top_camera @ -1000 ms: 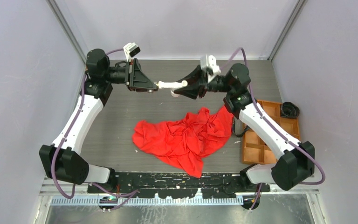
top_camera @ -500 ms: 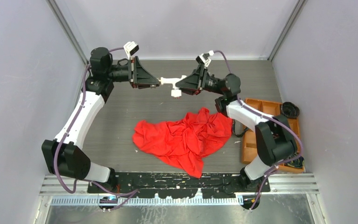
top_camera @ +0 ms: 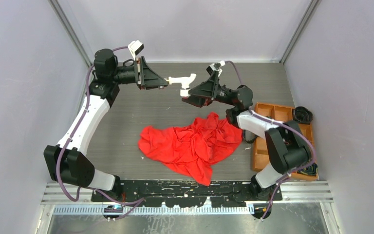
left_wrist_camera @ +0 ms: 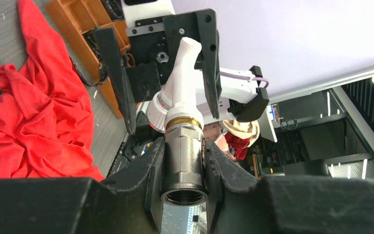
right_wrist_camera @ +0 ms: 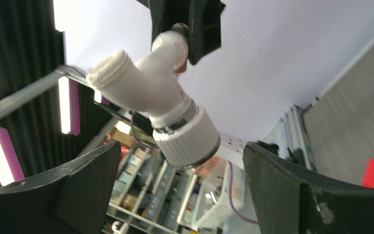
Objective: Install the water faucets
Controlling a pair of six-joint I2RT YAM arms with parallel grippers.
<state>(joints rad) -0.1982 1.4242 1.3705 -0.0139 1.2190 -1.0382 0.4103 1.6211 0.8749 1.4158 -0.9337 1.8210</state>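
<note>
The water faucet point(top_camera: 181, 81) is a white plastic tap held in mid-air over the far part of the table. Its brassy thread point(left_wrist_camera: 183, 122) sits in a dark grey metal fitting point(left_wrist_camera: 185, 163), and my left gripper point(top_camera: 163, 84) point(left_wrist_camera: 184, 147) is shut on that fitting. In the right wrist view the faucet point(right_wrist_camera: 148, 90) hangs just ahead with its ribbed round knob point(right_wrist_camera: 189, 140) pointing towards the camera. My right gripper point(top_camera: 187, 95) point(right_wrist_camera: 181, 187) is open just below and right of the tap, its fingers point(right_wrist_camera: 80, 190) wide apart and touching nothing.
A crumpled red cloth point(top_camera: 191, 142) lies mid-table under the arms. An orange compartment tray point(top_camera: 274, 138) sits at the right edge, with a black coiled part point(top_camera: 302, 115) beside it. Grey walls close in the far and side edges.
My right gripper rolled while shut on the tap, then let go, opened wide and dropped a little. The tap stays in the fitting held by my left gripper.
</note>
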